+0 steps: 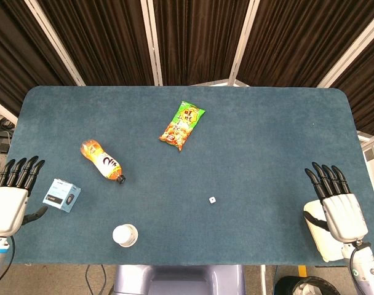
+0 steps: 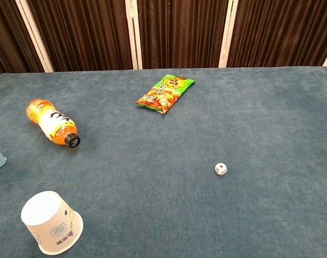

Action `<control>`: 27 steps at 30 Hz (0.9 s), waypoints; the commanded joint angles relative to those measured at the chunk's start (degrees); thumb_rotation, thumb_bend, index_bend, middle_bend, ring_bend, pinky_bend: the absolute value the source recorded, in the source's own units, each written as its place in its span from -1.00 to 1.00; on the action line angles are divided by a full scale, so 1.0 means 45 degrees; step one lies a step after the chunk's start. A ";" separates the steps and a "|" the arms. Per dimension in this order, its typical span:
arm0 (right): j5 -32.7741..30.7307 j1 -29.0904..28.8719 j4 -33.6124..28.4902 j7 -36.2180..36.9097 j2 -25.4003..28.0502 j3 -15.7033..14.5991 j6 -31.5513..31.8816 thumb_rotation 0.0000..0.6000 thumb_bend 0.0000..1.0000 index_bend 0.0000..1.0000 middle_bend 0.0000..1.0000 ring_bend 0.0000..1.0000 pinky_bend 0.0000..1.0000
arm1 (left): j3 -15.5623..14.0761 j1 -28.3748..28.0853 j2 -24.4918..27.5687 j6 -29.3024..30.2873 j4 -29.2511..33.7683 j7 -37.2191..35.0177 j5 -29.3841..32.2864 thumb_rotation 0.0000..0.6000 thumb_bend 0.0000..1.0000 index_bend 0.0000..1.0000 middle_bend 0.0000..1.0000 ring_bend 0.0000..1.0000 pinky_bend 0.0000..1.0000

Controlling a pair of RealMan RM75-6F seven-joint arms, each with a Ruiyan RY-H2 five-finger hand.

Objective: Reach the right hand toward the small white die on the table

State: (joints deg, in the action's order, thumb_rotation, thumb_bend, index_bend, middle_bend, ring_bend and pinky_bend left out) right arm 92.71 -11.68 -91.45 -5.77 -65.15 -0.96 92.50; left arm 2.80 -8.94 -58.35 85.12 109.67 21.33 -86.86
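Note:
The small white die (image 1: 212, 200) lies alone on the blue tabletop, slightly right of centre near the front; the chest view shows the die (image 2: 221, 169) with dark pips. My right hand (image 1: 336, 204) hovers at the table's front right edge, fingers straight and apart, holding nothing, far to the right of the die. My left hand (image 1: 13, 196) sits at the front left edge, fingers also spread and empty. Neither hand appears in the chest view.
An orange drink bottle (image 1: 102, 161) lies on its side at left. A green snack bag (image 1: 183, 125) lies toward the back centre. A small blue box (image 1: 61, 195) sits near my left hand. A white paper cup (image 1: 125, 235) stands upside down at the front.

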 commanded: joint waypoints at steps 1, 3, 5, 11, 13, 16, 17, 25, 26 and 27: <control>-0.0056 0.0092 -0.0069 0.0397 -0.0005 0.0056 -0.0110 1.00 -1.00 -1.00 -1.00 -1.00 -1.00 | 0.0017 -0.0008 -0.0003 -0.0038 -0.0040 -0.0052 0.0043 1.00 -1.00 -1.00 -1.00 -1.00 -1.00; 0.0021 0.0073 0.0031 0.0531 -0.0029 0.0057 -0.0215 1.00 -1.00 -1.00 -1.00 -1.00 -1.00 | 0.0027 -0.0026 0.0000 -0.0102 -0.0067 -0.0092 0.0096 1.00 -1.00 -1.00 -1.00 -1.00 -1.00; 0.0090 0.0038 0.0140 0.0563 -0.0086 0.0055 -0.0328 1.00 -1.00 -1.00 -1.00 -1.00 -1.00 | 0.0036 -0.0042 0.0010 -0.0150 -0.0086 -0.0092 0.0137 1.00 -1.00 -1.00 -1.00 -1.00 -1.00; 0.0475 -0.0573 0.0253 0.0542 -0.0372 -0.0065 -0.1588 1.00 -0.29 -1.00 0.15 -0.01 -0.07 | 0.0073 -0.0045 0.0008 -0.0132 -0.0068 -0.0067 0.0134 1.00 -1.00 -1.00 -1.00 -1.00 -1.00; 0.0709 -0.1040 0.0067 0.0572 -0.0339 -0.0200 -0.2469 1.00 0.02 -1.00 0.37 0.26 0.54 | 0.0079 -0.0067 -0.0010 -0.0169 -0.0067 -0.0039 0.0137 1.00 -1.00 -1.00 -1.00 -1.00 -1.00; 0.1014 -0.1978 -0.0321 0.0784 -0.0257 -0.0389 -0.4187 1.00 0.26 -1.00 0.55 0.39 0.91 | 0.0118 -0.0154 -0.0048 -0.0308 -0.0092 0.0000 0.0198 1.00 -1.00 -1.00 -1.00 -1.00 -1.00; 0.1103 -0.2339 -0.0395 0.0704 -0.0271 -0.0422 -0.4826 1.00 0.29 -1.00 0.58 0.41 0.96 | 0.0140 -0.0183 -0.0067 -0.0356 -0.0128 0.0039 0.0253 1.00 -1.00 -1.00 -1.00 -1.00 -1.00; 0.0641 -0.3946 -0.0370 -0.0882 -0.1133 -0.0375 -0.8211 1.00 0.33 -1.00 0.59 0.44 1.00 | 0.0247 -0.0309 -0.0150 -0.0655 -0.0246 0.0203 0.0730 1.00 -1.00 -1.00 -1.00 -1.00 -1.00; 0.0545 -0.4034 -0.0318 -0.1034 -0.1279 -0.0344 -0.8412 1.00 0.33 -1.00 0.59 0.44 1.00 | 0.0255 -0.0317 -0.0153 -0.0672 -0.0254 0.0212 0.0763 1.00 -1.00 -1.00 -1.00 -1.00 -1.00; 0.0416 -0.4146 -0.0226 -0.1243 -0.1492 -0.0291 -0.8647 1.00 0.33 -1.00 0.59 0.44 1.00 | 0.0266 -0.0329 -0.0164 -0.0697 -0.0274 0.0228 0.0813 1.00 -1.00 -1.00 -1.00 -1.00 -1.00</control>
State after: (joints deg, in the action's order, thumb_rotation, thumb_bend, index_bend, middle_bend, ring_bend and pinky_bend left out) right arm 95.80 -28.35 -92.87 -9.07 -69.81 -2.55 56.15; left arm 3.96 -10.38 -59.05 82.06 108.50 22.30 -83.31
